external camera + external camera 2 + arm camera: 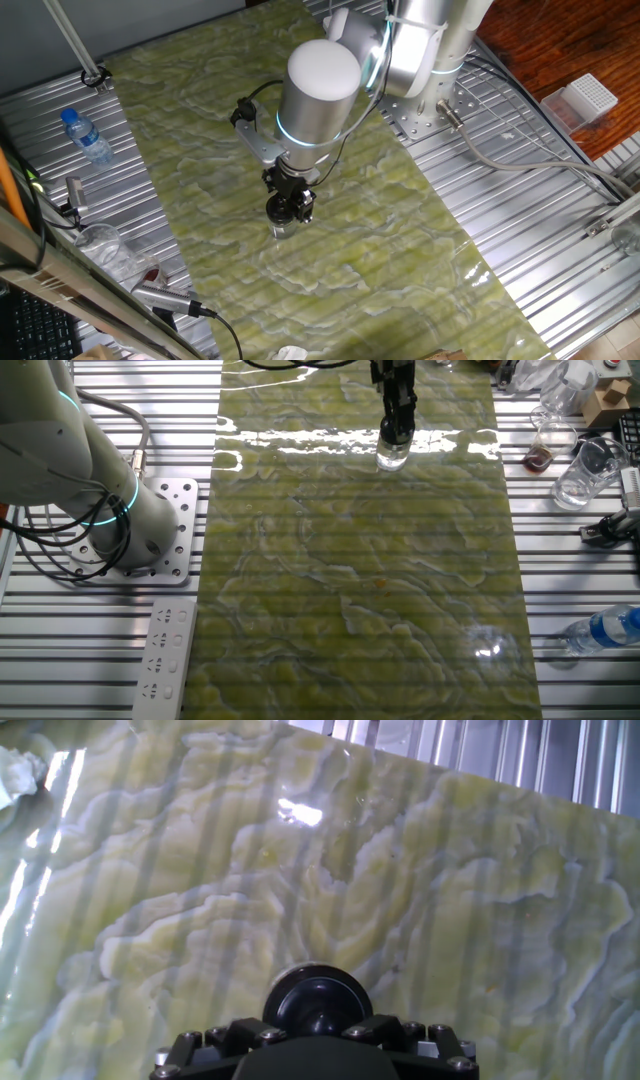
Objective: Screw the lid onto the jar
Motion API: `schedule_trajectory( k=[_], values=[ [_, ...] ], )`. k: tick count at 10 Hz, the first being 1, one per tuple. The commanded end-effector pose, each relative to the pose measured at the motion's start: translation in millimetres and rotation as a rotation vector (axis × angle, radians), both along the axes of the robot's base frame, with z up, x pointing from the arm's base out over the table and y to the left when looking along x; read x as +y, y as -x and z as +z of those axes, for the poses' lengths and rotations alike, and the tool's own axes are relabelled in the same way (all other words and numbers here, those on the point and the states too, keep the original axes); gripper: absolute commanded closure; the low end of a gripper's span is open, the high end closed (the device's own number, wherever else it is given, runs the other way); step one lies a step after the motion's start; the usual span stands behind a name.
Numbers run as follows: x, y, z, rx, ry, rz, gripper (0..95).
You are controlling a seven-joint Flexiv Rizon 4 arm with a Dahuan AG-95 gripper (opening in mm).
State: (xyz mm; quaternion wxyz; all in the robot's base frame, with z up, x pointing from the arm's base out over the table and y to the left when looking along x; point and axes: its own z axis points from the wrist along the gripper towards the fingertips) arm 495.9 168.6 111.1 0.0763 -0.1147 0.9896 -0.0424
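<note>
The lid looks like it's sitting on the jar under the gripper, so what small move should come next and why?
Probably a gentle twist of the gripper about its vertical axis, pressing lightly down. The lid sits at the gripper tip, and the jar stands upright directly beneath on the green mat. Whether the threads have engaged cannot be told.

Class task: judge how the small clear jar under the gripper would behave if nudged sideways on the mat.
The jar is short and clear, apparently empty: probably light, sliding easily. The mat looks glossy, so little grip. The gripper sits on top, likely steadying it.

Bare green mat (360,580) around jar (392,457) (clutter (570,440) well apart)
</note>
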Motion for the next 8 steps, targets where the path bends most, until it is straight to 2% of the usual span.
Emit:
schedule_trajectory(
  k=[1,8],
  values=[
    [-1.5,0.1,-0.8,-0.003,-0.004,-0.001,19.0],
    [-2.1,1.1,-7.4,-0.015,-0.010,-0.019,19.0]
  ],
)
